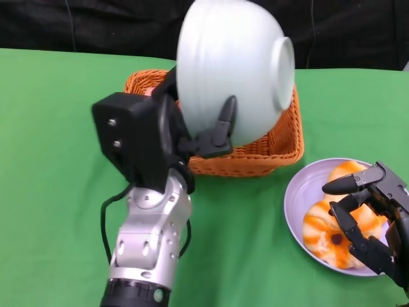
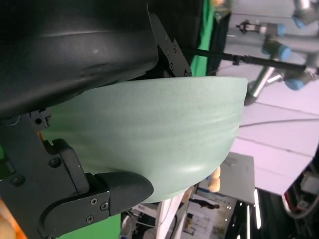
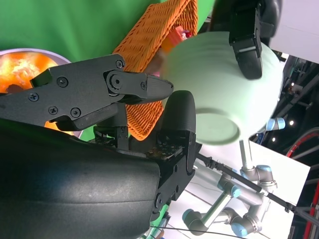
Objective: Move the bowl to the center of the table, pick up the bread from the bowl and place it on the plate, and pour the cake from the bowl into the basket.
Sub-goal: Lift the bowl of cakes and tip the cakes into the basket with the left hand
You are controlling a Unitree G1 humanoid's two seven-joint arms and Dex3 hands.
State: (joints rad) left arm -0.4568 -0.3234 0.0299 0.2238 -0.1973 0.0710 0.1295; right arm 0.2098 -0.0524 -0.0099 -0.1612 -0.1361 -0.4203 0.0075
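Observation:
My left hand (image 1: 182, 125) grips the pale green bowl (image 1: 230, 67) and holds it tipped over above the orange wicker basket (image 1: 281, 144), with the bowl's base turned to the right. The bowl's mouth faces away, so its inside is hidden. In the right wrist view the bowl (image 3: 219, 84) hangs over the basket (image 3: 149, 45), where a bit of pink shows. The bread (image 1: 335, 230) lies on the lilac plate (image 1: 295, 192) at the right. My right hand (image 1: 370, 217) hovers open over the plate's right side. The left wrist view shows the bowl (image 2: 149, 134) in my fingers (image 2: 75, 194).
A green cloth (image 1: 51, 160) covers the table. A black backdrop (image 1: 96, 25) runs along the far edge. The right wrist view shows other robot arms (image 3: 234, 199) beyond the table.

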